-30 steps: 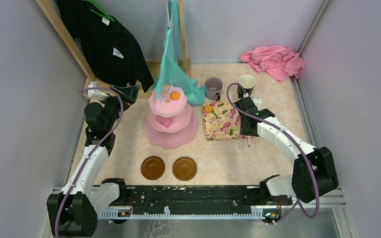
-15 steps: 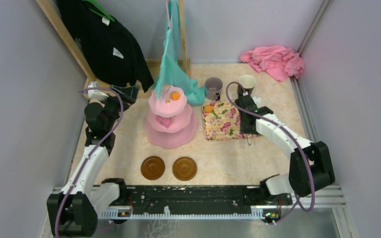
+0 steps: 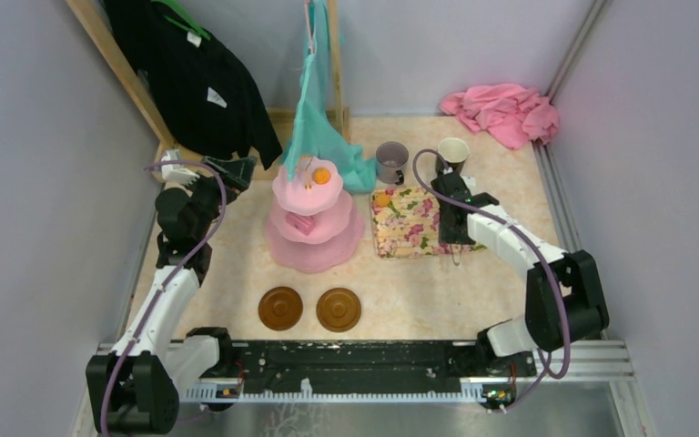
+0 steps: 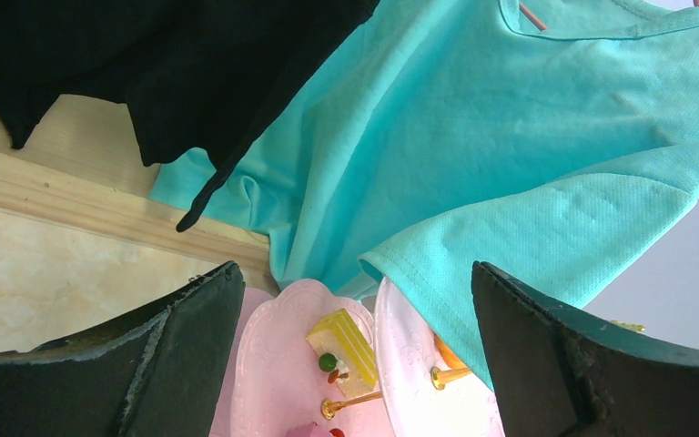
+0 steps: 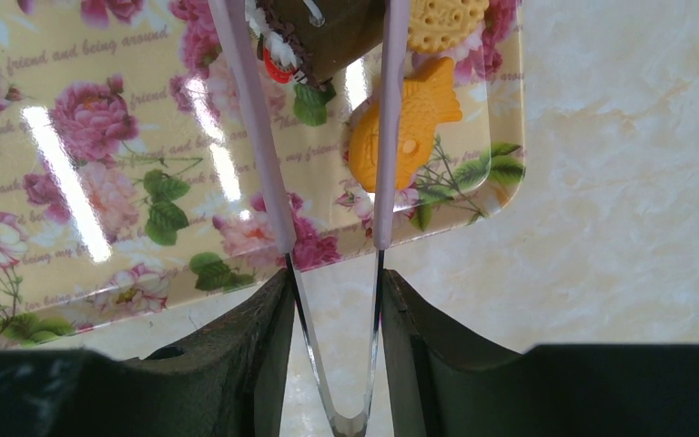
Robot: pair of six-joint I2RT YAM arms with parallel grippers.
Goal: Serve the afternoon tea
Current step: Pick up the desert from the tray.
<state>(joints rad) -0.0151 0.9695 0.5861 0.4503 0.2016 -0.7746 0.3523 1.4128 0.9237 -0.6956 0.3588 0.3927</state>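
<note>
The pink three-tier stand [image 3: 314, 244] holds an orange cake [image 3: 322, 175] on top and a pink cake [image 3: 302, 225] on its middle tier. A yellow cake [image 4: 346, 346] lies on a tier in the left wrist view. My left gripper [image 3: 232, 170] [image 4: 355, 273] hangs open just left of the stand. My right gripper [image 3: 449, 238] [image 5: 335, 282] is shut on pink-tipped metal tongs [image 5: 255, 137] over the floral tray [image 3: 407, 228]. The open tongs straddle a brown cake [image 5: 346, 32]. A grey mug [image 3: 391, 162], a black white-lined mug [image 3: 452, 153] and two brown discs [image 3: 280, 308] [image 3: 339, 309] stand apart.
On the tray [image 5: 82, 182] lie an orange fish-shaped cake [image 5: 419, 127] and a round biscuit [image 5: 450, 23]. Teal fabric [image 4: 473, 137] drapes over the stand's top tier. A black garment [image 3: 200, 82] hangs back left and a pink cloth [image 3: 505, 111] lies back right.
My right arm's elbow has drawn in to the left and its wrist has edged toward the back over the tray. The left arm has not moved.
</note>
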